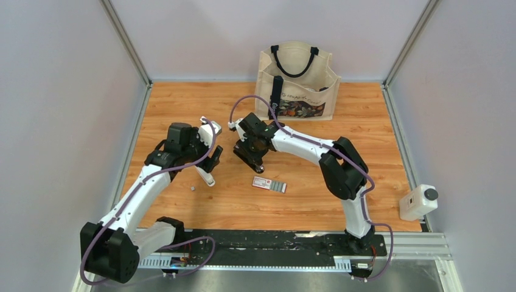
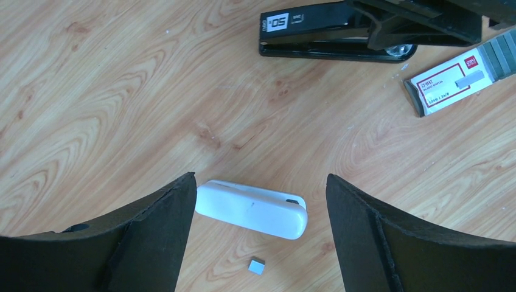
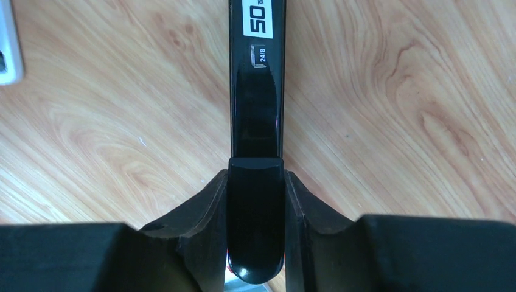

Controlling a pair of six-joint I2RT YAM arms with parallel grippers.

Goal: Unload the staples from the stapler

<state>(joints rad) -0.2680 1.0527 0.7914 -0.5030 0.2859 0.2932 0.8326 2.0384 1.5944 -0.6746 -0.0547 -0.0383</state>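
Observation:
A black stapler (image 3: 256, 91) lies on the wooden table, and my right gripper (image 3: 256, 176) is shut on its rounded front end, a finger against each side. In the left wrist view the same black stapler (image 2: 328, 36) lies at the top with the right gripper over it. A white stapler (image 2: 251, 208) lies on the table below my open left gripper (image 2: 260, 182), which touches nothing. A short silvery-grey bit of staples (image 2: 257, 266) rests just beside the white stapler, also seen from above (image 1: 192, 188). Any staples inside either stapler are hidden.
A red-white-grey staple box (image 1: 269, 184) lies near the table's middle, with grey strips (image 2: 498, 52) sticking out of it. A beige tote bag (image 1: 297, 82) stands at the back. A white device (image 1: 418, 202) sits off the table's right edge.

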